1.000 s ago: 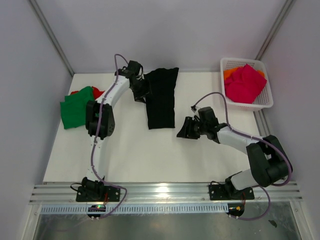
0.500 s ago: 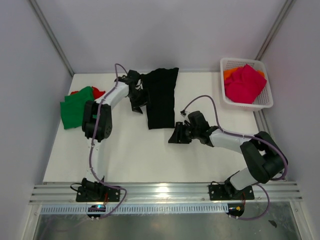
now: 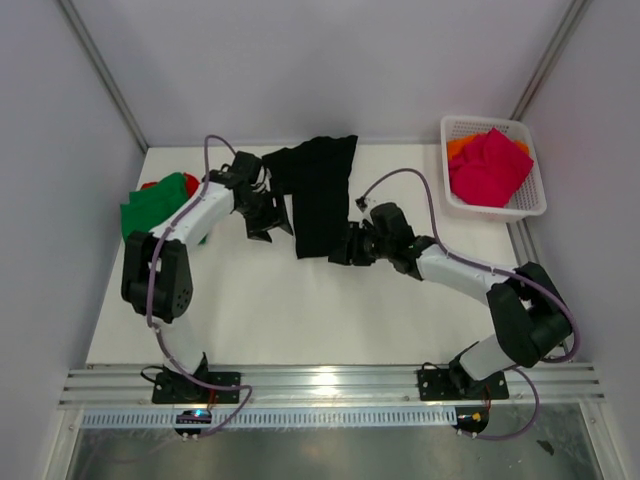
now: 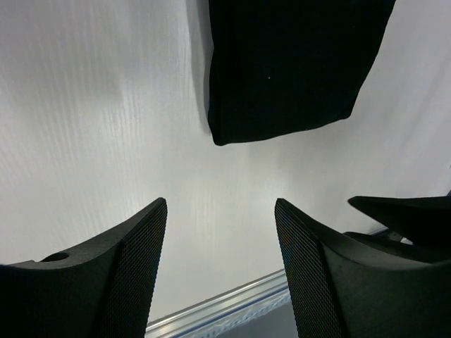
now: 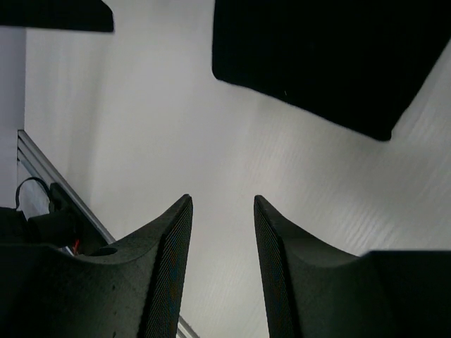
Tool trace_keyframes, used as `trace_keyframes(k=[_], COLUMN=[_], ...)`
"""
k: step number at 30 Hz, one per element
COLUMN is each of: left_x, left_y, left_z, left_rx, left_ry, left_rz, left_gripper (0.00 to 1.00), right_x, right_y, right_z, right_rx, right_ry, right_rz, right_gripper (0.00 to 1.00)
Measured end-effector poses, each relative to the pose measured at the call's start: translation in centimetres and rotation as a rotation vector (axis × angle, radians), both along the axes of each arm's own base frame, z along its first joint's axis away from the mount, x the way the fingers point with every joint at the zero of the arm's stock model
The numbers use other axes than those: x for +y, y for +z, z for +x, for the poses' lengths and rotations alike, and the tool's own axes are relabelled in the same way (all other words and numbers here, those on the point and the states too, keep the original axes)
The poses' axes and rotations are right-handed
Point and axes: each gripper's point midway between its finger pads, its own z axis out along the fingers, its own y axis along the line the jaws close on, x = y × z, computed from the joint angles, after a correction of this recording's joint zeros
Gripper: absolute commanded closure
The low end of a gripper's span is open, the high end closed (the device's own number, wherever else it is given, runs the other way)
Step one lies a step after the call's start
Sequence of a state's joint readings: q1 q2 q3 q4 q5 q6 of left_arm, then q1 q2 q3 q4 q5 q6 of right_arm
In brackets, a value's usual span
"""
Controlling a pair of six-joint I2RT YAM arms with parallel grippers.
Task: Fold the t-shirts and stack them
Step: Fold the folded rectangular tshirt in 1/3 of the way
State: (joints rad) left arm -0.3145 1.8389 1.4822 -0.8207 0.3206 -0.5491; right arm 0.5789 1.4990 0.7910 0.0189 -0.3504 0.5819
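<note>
Your black shirt (image 3: 322, 195) lies flat as a long folded strip between both grippers. Your left arm (image 3: 190, 215) bends at the elbow and reaches far. The left gripper (image 3: 268, 228) is open and empty, with the shirt just to its right. Your right arm (image 3: 455, 268) stretches low to the left. The right gripper (image 3: 343, 250) is open and empty, with the shirt's near corner just ahead.

White lattice plastic basket (image 3: 478, 120) at far right corner of the surface (image 3: 300, 310), upright, its right side at the surface's edge. Surface white, matt, faintly ribbed in both wrist views (image 4: 106, 105) (image 5: 141, 105). Ribbed aluminium rail (image 3: 330, 385) runs along the near edge. Pale grey walls (image 3: 320, 60) on three sides. Slanted metal posts at both back corners, left (image 3: 100, 70) and right (image 3: 550, 55).
</note>
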Motion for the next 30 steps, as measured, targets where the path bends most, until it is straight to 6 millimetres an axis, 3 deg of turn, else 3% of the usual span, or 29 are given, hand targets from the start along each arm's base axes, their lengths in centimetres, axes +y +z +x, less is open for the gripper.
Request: trace_keyframes(k=[5,9,21,25,30], left_x=[0.7,1.1,2.0,2.3,2.3], left_y=[2.4,5.6,11.1,13.6,14.9], left_z=[-0.8,-1.3,-4.3,-5.2,-6.0], left_rx=[-0.069,-0.16,-0.302,-0.372,-0.396], left_ry=[0.021,0.04,0.075,0.083,0.086], left_rz=[0.0,-0.024,-0.089,-0.117,-0.142], left_gripper=[0.35,0.35,0.34,0.34,0.34], right_x=[2.4,3.9,5.2,5.2,4.8], right_y=[5.7,6.8,-0.1,-1.3,-1.9], right_z=[5.6,8.8,13.5,14.3,14.7], right_rx=[-0.18,-0.229,-0.143,-0.126,-0.118], right_ry=[-0.009,-0.011,-0.018,-0.032,-0.048], right_rz=[0.024,0.01,-0.161,-0.197,-0.22], right_gripper=[0.55,0.55,0.55,0.55,0.55])
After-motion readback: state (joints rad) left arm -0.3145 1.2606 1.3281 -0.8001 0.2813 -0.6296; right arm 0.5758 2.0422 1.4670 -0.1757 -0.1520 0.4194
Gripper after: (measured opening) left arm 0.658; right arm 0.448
